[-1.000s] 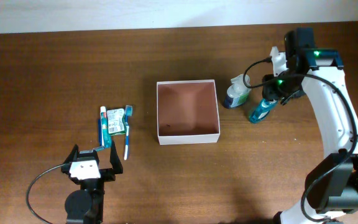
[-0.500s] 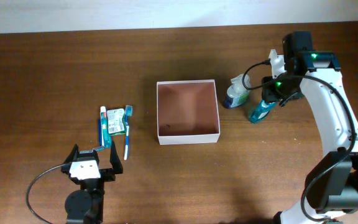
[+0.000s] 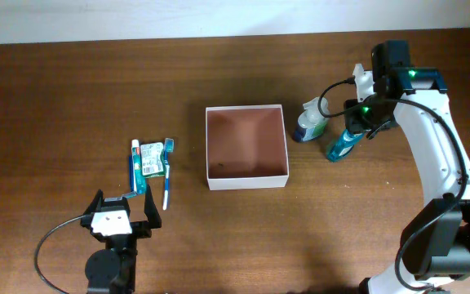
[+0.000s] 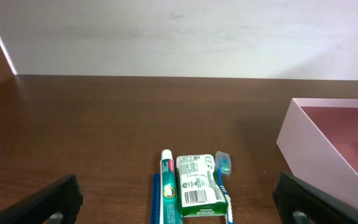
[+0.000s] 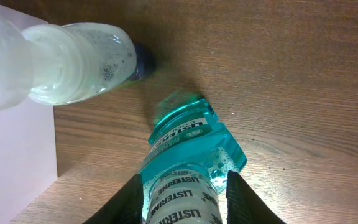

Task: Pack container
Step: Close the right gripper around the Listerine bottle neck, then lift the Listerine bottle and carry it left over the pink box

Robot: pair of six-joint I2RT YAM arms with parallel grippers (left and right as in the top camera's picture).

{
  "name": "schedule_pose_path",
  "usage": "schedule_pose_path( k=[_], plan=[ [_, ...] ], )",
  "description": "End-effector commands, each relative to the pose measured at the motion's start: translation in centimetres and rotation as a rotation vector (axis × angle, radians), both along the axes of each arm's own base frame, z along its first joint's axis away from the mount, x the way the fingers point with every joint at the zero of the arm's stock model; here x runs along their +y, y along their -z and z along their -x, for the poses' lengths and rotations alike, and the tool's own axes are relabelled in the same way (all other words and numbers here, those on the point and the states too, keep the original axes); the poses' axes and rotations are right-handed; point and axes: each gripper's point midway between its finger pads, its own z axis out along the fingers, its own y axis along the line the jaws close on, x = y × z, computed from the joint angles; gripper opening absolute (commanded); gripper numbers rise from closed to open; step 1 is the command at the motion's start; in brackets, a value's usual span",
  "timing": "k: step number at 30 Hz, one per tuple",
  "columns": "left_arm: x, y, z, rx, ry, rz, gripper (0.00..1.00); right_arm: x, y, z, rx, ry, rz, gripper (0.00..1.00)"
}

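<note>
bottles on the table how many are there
2. A clear bottle sits just right of the container; a teal Listerine bottle sits right of that, with the right gripper straddling its top. None looks hidden.

- Overhead, I get soft, even light; the container [image 3: 247, 181] casts barely any shadow on the table [image 3: 72, 98].
- Right wrist view: glare on the table at lower right; the pale bottle [image 5: 55, 56] at upper left is blurred.
- Left wrist view: bright wall [image 4: 179, 37] along the top, sharp.
</note>
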Motion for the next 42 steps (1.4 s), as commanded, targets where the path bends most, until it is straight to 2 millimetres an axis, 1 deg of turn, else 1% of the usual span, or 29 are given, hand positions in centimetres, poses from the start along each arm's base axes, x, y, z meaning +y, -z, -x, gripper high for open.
schedule_pose_path(
  k=[1, 4, 7, 11, 17, 20, 27, 31, 36, 41, 42],
  plan=[
    [0.2, 0.3, 0.0, 0.005, -0.010, 0.002, 0.99, 0.5, 0.5, 0.1, 0.012, -0.015, -0.013, 0.34],
    [0.2, 0.3, 0.0, 0.005, -0.010, 0.002, 1.00, 0.7, 0.4, 0.1, 0.012, -0.017, -0.023, 0.32],
    [0.2, 0.3, 0.0, 0.005, -0.010, 0.002, 1.00, 0.7, 0.4, 0.1, 0.012, -0.014, -0.023, 0.33],
    [0.2, 0.3, 0.0, 0.005, -0.010, 0.002, 1.00, 0.7, 0.5, 0.1, 0.013, -0.014, -0.024, 0.31],
    [0.2, 0.3, 0.0, 0.005, -0.010, 0.002, 1.00, 0.7, 0.5, 0.2, 0.017, -0.014, -0.024, 0.26],
    [0.2, 0.3, 0.0, 0.005, -0.010, 0.002, 1.00, 0.7, 0.4, 0.2, 0.017, -0.014, -0.024, 0.25],
    [0.2, 0.3, 0.0, 0.005, -0.010, 0.002, 1.00, 0.8, -0.2, 0.8, 0.020, 0.011, -0.034, 0.23],
    [0.2, 0.3, 0.0, 0.005, -0.010, 0.002, 1.00, 0.8, -1.3, 1.1, 0.010, 0.011, -0.034, 0.23],
    [0.2, 0.3, 0.0, 0.005, -0.010, 0.002, 1.00, 1.0, -3.5, 1.2, -0.017, 0.030, -0.050, 0.22],
    [0.2, 0.3, 0.0, 0.005, -0.010, 0.002, 1.00, 2.4, -6.3, 1.4, -0.052, 0.011, -0.128, 0.20],
    [0.2, 0.3, 0.0, 0.005, -0.010, 0.002, 1.00, 2.7, -6.8, 1.5, -0.055, 0.017, -0.139, 0.19]
  ],
)
